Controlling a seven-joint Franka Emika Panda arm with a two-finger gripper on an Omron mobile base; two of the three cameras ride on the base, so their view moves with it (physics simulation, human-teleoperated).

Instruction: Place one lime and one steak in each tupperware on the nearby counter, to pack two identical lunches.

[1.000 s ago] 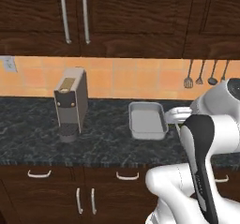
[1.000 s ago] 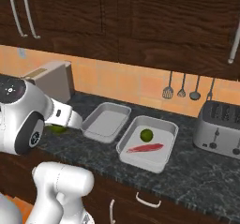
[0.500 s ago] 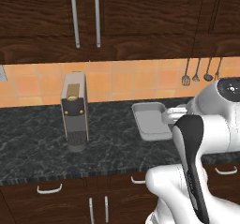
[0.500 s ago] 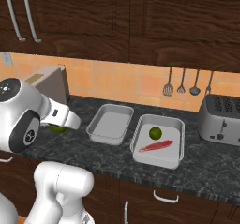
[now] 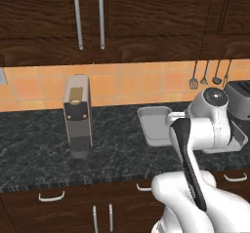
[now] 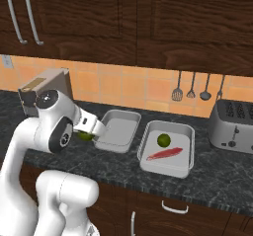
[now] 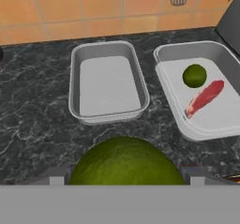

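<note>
My tool (image 7: 123, 183) holds a lime (image 7: 125, 163) between its jaws, above the tabletop (image 7: 37, 120). In the hand view, one bare tupperware (image 7: 75, 94) lies at 12 o'clock from that lime. The second tupperware (image 7: 171, 70), at 2 o'clock, carries another lime (image 7: 194, 75) and a steak (image 7: 205, 98) just beside it.

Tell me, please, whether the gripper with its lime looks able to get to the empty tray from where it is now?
Probably yes. The gripper, holding a lime, hangs just beside the empty tray, which lies open on the counter with nothing in between.
</note>
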